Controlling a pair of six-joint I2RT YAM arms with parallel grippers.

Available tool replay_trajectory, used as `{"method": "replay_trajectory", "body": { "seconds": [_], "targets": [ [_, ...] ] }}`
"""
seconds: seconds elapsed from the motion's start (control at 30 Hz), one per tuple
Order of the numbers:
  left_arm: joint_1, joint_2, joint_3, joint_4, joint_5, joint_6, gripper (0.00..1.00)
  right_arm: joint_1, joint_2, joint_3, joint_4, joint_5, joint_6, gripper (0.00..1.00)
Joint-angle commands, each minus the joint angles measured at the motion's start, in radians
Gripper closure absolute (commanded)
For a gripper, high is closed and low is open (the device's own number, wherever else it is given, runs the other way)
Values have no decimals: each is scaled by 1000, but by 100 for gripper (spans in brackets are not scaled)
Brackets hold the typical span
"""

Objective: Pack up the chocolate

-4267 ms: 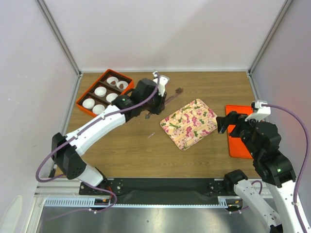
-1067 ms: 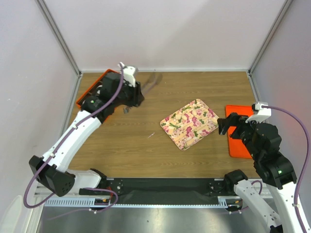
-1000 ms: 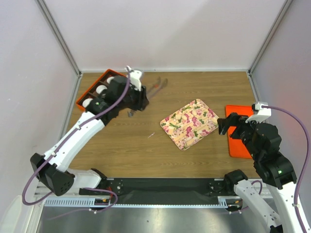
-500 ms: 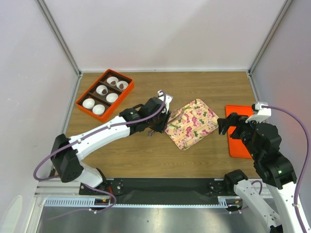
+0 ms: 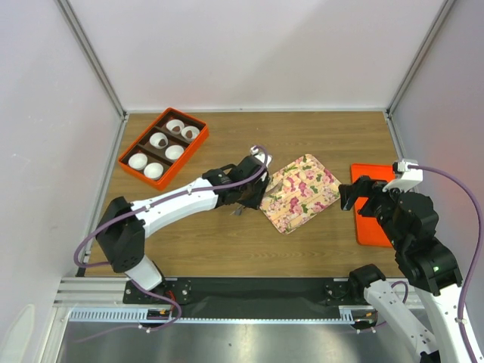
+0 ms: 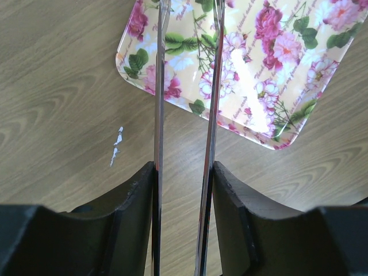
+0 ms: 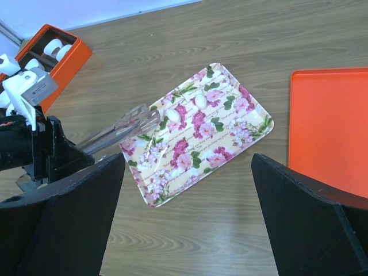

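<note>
1. At far-left of desk [image 5: 227, 242]: orange box [image 5: 141, 177] w/ six white paper cups [image 5: 138, 160], two rows of three.
2. Chocolate [image 5: 177, 126]: tiny dark brown bits inside the three cups at the box's far end. Too small to tell shape. The other three cups look plain white.
3. L tool [image 6: 184, 169] is clamped on metal tongs [image 6: 158, 115], w/ fingers [image 6: 135, 195] pressing both arms from outside. Arms are apart w/ a gap between.
4. Tongs reach over near-left corner of pink-flowered tray [image 5: 302, 200], mid-desk. Tips are cut off in L wrist view.
5. Two pale ovals show on tray surface; can't tell if glare.
6. R tool [image 7: 187, 172] is spread wide, gripping nothing, raised by tray's right side, at left edge of flat orange lid [image 5: 374, 231].
</note>
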Motion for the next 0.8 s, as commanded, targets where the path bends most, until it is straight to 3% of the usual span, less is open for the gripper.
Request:
{"method": "replay_trajectory", "body": {
  "seconds": [0.0, 0.77],
  "targets": [
    [-4, 12, 1, 52, -14, -26, 53, 1, -9, 10, 17, 10, -17, 0],
    [-4, 83, 28, 67, -11, -21, 55, 2, -15, 4, 20, 18, -20, 0]
  ]
}}
